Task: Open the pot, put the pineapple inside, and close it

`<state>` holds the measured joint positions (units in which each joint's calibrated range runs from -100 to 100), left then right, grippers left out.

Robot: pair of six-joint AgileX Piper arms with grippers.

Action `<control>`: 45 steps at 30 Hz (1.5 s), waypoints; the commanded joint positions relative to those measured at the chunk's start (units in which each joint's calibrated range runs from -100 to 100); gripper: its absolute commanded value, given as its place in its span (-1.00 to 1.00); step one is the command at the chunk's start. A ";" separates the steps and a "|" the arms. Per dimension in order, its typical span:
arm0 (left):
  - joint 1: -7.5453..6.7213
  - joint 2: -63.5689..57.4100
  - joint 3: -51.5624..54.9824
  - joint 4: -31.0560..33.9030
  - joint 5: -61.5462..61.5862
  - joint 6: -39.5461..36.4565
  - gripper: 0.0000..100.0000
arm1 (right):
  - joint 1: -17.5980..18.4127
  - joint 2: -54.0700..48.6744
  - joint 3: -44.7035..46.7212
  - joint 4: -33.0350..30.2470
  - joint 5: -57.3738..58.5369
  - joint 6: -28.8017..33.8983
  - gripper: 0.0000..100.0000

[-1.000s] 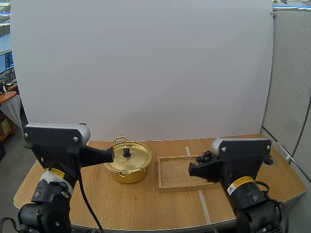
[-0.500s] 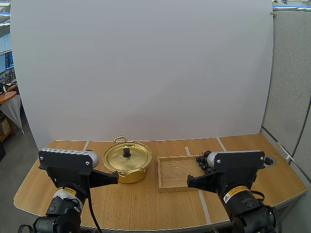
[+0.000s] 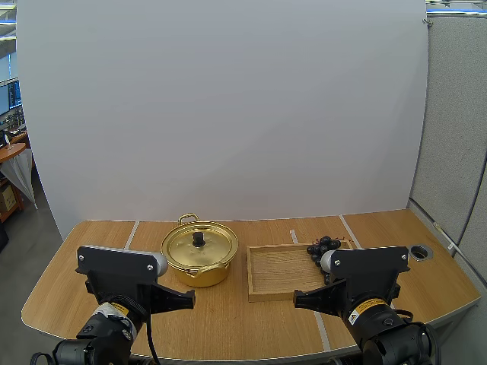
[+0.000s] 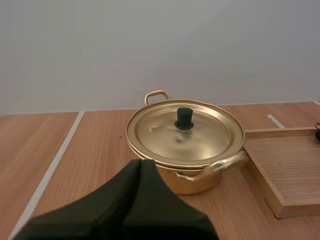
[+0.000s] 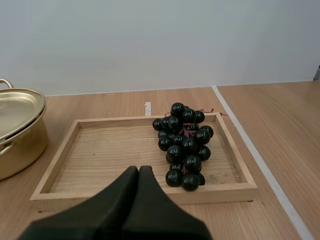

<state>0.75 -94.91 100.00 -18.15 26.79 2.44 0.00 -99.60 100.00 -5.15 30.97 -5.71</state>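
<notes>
Facing round golden metal pot (image 4: 200, 142), covered, black knob (image 4: 184, 118) upright, dead ahead and just beyond left gripper (image 4: 141, 162), fingers pressed together: likely the nearer arm for uncovering. Farther right, black grape bunch (image 5: 184, 145) lying in shallow wooden tray (image 5: 60, 150), before right gripper (image 5: 138, 169), likewise closed.

The pot (image 3: 199, 257) at the middle of the frame is shiny gold, and its lid knob (image 3: 198, 239) is black. The bunch of grapes (image 3: 323, 247) is black. The wooden tray (image 3: 274, 274) is light brown. The table (image 3: 228, 315) is brown wood with white stripes (image 3: 131, 233).
</notes>
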 commanded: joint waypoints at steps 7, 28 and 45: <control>0.27 -1.52 0.00 9.90 2.62 -14.79 -1.00 | 0.05 -0.40 0.00 -0.32 0.09 -1.00 -1.00; 0.27 -1.59 0.00 9.84 0.56 -14.97 -1.00 | 0.05 -0.40 0.00 -0.32 0.09 -1.00 -1.00; 0.26 -5.09 0.00 9.84 -0.05 -14.97 -1.00 | 0.05 -0.40 0.00 -0.32 0.09 -1.00 -1.00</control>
<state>0.99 -99.63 99.87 -8.75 27.93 -11.94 0.00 -99.60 100.00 -5.15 31.13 -6.40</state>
